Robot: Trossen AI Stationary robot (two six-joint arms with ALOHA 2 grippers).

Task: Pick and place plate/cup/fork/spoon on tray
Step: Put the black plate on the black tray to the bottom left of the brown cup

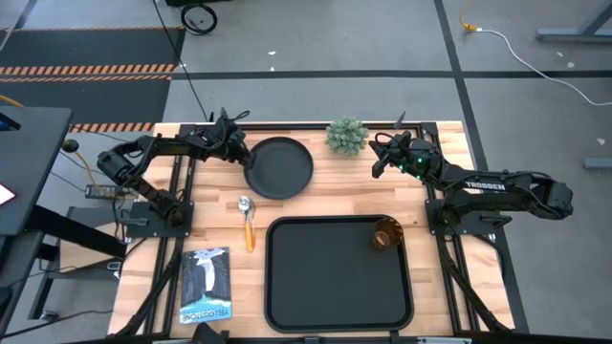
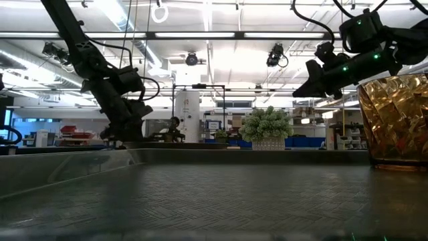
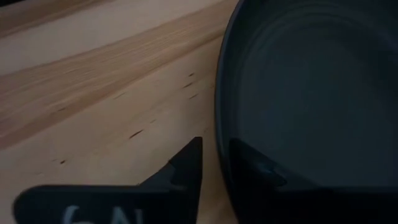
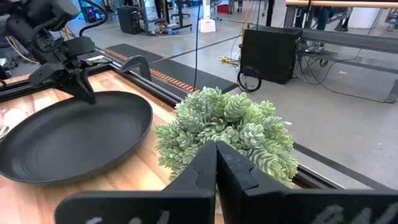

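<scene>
A: Start with the biggest thing. Where is it?

B: The tray (image 1: 339,315) lies along the near edge of the surface (image 1: 316,196), right of centre. The cup (image 1: 386,233) already stands inside it, in its far right corner.

A: And the plate?

B: The plate (image 1: 279,168) sits near the far edge of the surface, left of centre and apart from the tray's far rim. The left gripper (image 1: 236,150) is at the plate's left rim, so the left arm is the nearer 1 by a clear margin.

A: How do its fingers stand?

B: In the left wrist view, 1 finger is outside the rim and the other over the plate's inner side, with the rim in the narrow gap between them. I judge it is pinching the rim, or about to. The coming move would carry the plate toward the near edge and to the right, onto the tray.

A: The right gripper?

B: The right gripper (image 1: 376,162) hovers near the far edge, just right of the plant (image 1: 346,136), fingers pressed together and holding nothing.

A: Smaller things?

B: The spoon (image 1: 247,222) lies between the plate and the near edge, left of the tray, its bowl toward the far edge. A booklet (image 1: 205,284) rests near the near left corner. I see no fork.
</scene>
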